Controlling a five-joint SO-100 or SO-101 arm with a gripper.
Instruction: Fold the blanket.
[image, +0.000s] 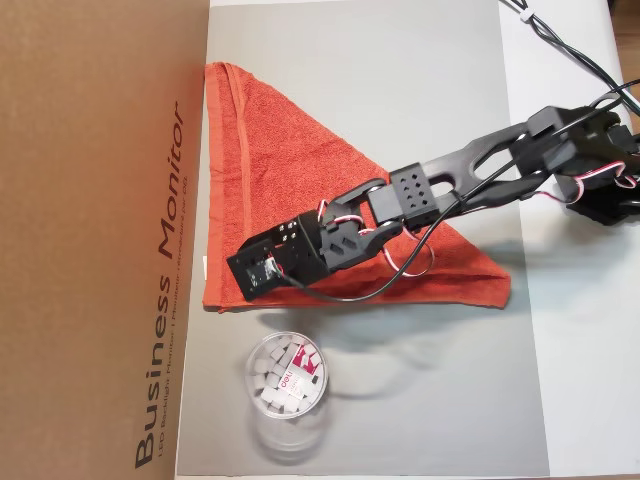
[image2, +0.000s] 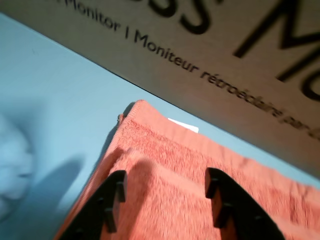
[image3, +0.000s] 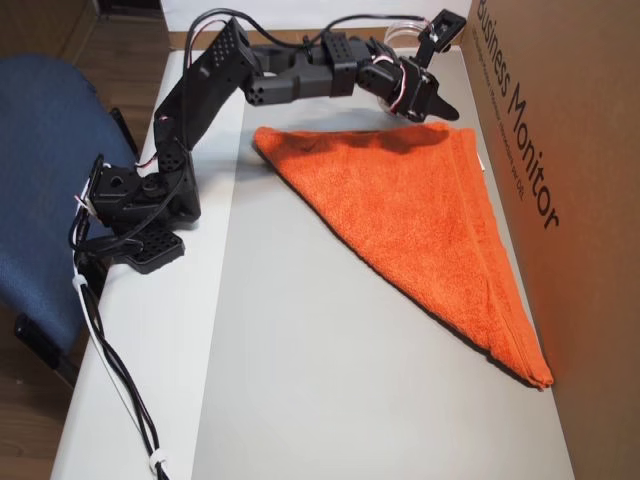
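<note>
— While you hang over the cloth like that, how is your gripper (image2: 165, 185) set?

— Parted, with nothing between the two black fingers (image2: 112, 200). In the wrist view both tips stand apart above the blanket (image2: 175, 165), and orange terry shows in the gap. Whether the tips touch the cloth I cannot tell; their lower parts run off the bottom edge of that view.

— Where does the blanket lie?

— Flat on the grey mat (image: 420, 80), folded into a triangle. In an overhead view (image: 290, 170) its long straight hem runs along the cardboard box (image: 90, 240) on the left, and one point reaches right, under my arm. My wrist hides a patch just above its lower edge there.

— And the tag?

— A small white tag (image2: 184, 125) peeks out at the hem near the box in the wrist view; from above it is only a pale sliver (image: 204, 266).

— What is that pale blur at the left of the wrist view?

— Too smeared to name there. From above, a clear plastic cup (image: 287, 375) of white pieces stands just near the blanket's lower edge, apart from it. The other overhead view hides the cup behind my arm.
</note>
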